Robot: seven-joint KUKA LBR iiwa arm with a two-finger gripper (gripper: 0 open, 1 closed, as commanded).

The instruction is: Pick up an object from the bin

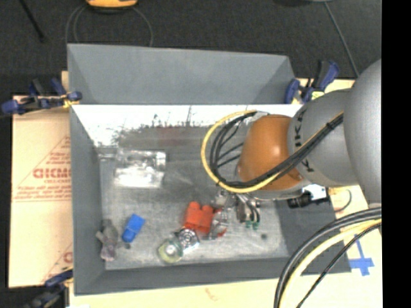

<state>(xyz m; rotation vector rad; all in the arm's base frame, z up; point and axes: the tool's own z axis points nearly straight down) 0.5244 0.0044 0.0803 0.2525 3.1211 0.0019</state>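
Note:
My gripper (232, 212) hangs low over the floor of the bin, right of centre, under the arm's orange cover. Just to its left lies a red blocky plastic thing (198, 217), touching or nearly touching the gripper's left side. Whether that thing is gripped I cannot tell. A small round silvery thing with a pale green face (174, 248) lies in front of the red one, near the bin's front wall.
A small blue block (133, 228) and a grey-purple lump (107, 239) lie in the front left corner. A clear plastic box (139, 168) rests at the back left. The arm with its cables covers the bin's right side.

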